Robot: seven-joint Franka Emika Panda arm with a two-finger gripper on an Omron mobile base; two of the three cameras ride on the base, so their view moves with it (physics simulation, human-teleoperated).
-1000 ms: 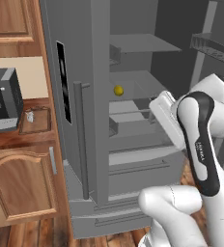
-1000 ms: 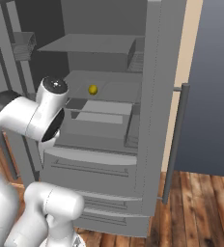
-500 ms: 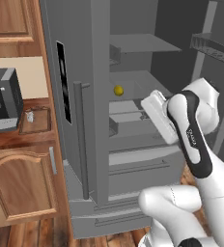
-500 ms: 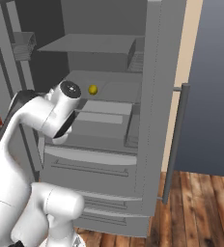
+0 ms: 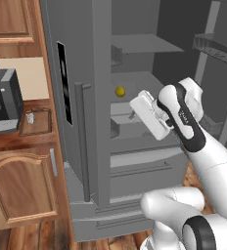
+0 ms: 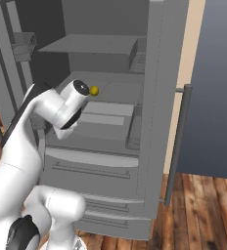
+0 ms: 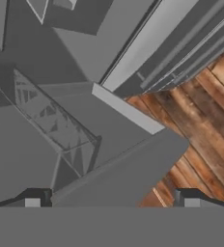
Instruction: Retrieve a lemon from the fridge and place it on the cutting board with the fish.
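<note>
The grey fridge [image 5: 83, 58] stands with its right door swung open. A small yellow lemon [image 5: 120, 91] rests on the middle shelf inside, and the right base view has this lemon [image 6: 94, 90] just past my wrist. My white hand [image 5: 147, 115] hovers in front of the drawers, right of and below the lemon, not touching it. In the hand view my gripper [image 7: 111, 201] is open, its fingertips [image 7: 32, 201] far apart with nothing between them. On the counter to the left lies the brown cutting board [image 5: 35, 123] with the pale fish [image 5: 30, 117] on it.
A dark coffee machine [image 5: 3, 100] stands left of the board, above wooden cabinets [image 5: 25, 188]. The open door carries a wire shelf [image 5: 218, 46]; the same kind of wire basket [image 7: 51, 118] and wooden floor [image 7: 205, 106] lie under the hand. A long bar handle [image 6: 176, 141] hangs at right.
The arm has swung the hand leftward toward the fridge interior, nearer the lemon's shelf. The lemon, board and fish have stayed put.
</note>
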